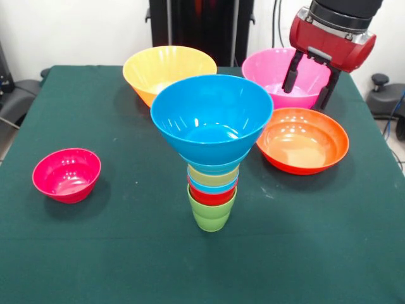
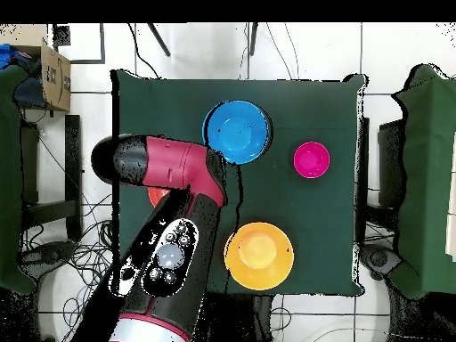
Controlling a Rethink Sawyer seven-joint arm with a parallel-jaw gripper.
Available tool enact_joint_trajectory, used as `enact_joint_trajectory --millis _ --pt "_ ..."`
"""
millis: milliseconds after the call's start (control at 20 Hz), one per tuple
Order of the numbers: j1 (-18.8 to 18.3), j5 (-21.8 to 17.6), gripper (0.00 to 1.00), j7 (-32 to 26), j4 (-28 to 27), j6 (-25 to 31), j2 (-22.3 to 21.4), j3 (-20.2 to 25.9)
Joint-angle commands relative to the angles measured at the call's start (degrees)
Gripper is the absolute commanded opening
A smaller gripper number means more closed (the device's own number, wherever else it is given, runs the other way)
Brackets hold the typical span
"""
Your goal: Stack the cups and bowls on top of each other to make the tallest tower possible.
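Green cloth table (image 1: 329,253) under glossy funnel-shaped tower (image 1: 212,158).

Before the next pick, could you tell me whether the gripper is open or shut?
Open. In the front view the gripper hangs near the orange bowl, its two black fingers spread apart with nothing between them.

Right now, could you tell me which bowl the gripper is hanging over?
The orange bowl is nearest: the open gripper hangs about over its front edge, while the other bowls sit apart.
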Motion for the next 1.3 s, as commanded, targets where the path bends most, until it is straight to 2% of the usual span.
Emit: enact_joint_trajectory --millis 50,250,400,650,950,1300 --pt "-1.16 1.79 1.0 11.52 5.44 -5.12 1.21 4.04" --pt "-2.23 3.0 1.0 11.17 9.35 -10.94 0.61 5.58" --pt "-1.13 4.16 1.0 12.71 11.23 -14.67 1.44 5.87" --pt "0.3 4.48 1.0 12.07 13.93 -15.1 0.21 4.59" --pt "2.02 6.76 1.0 14.76 14.79 -15.22 0.74 2.29" --pt "3.96 9.31 1.0 17.55 19.6 -18.51 0.15 3.23"
